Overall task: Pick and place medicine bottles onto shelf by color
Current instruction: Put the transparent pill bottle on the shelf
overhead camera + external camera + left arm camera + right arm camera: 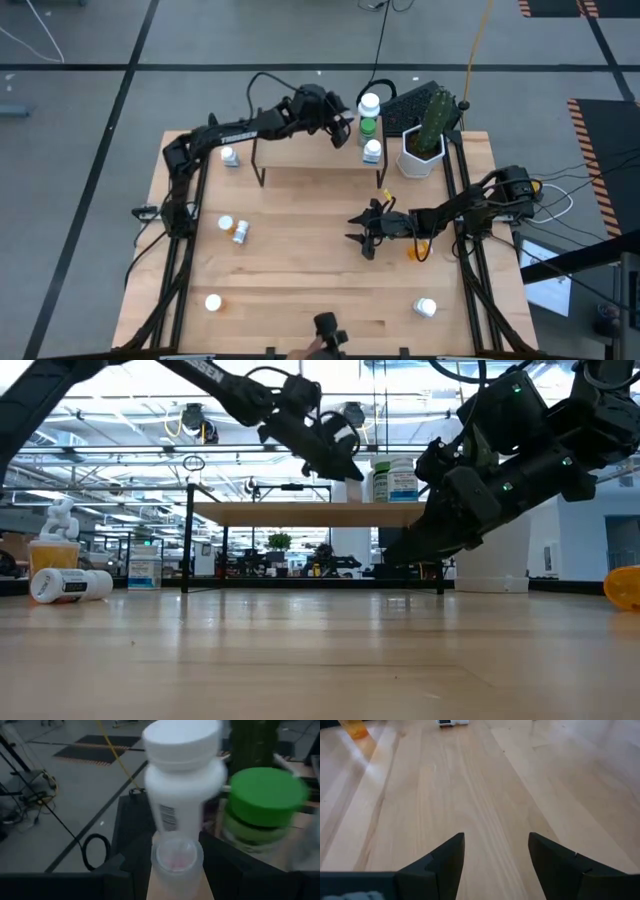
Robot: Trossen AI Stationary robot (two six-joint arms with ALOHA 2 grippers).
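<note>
Desk [300,290] carries the shelf [310,155] at its far edge. Left gripper [345,130] hovers over the shelf's right end, just beside a white bottle [370,103] and green-capped bottle [368,126]; fingers' state: cannot tell. Right gripper [364,238] sits low mid-desk, fingers [445,860] apart, empty. Orange bottle [240,231] lies at right.

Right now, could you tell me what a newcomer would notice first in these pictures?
Probably the left gripper at the shelf's far right end, beside a cluster of bottles: a white bottle, a green bottle and another white one. Next, the green cactus in its white planter just right of the shelf. The right gripper hangs open and empty over bare wood mid-table, while other bottles lie scattered about.
</note>
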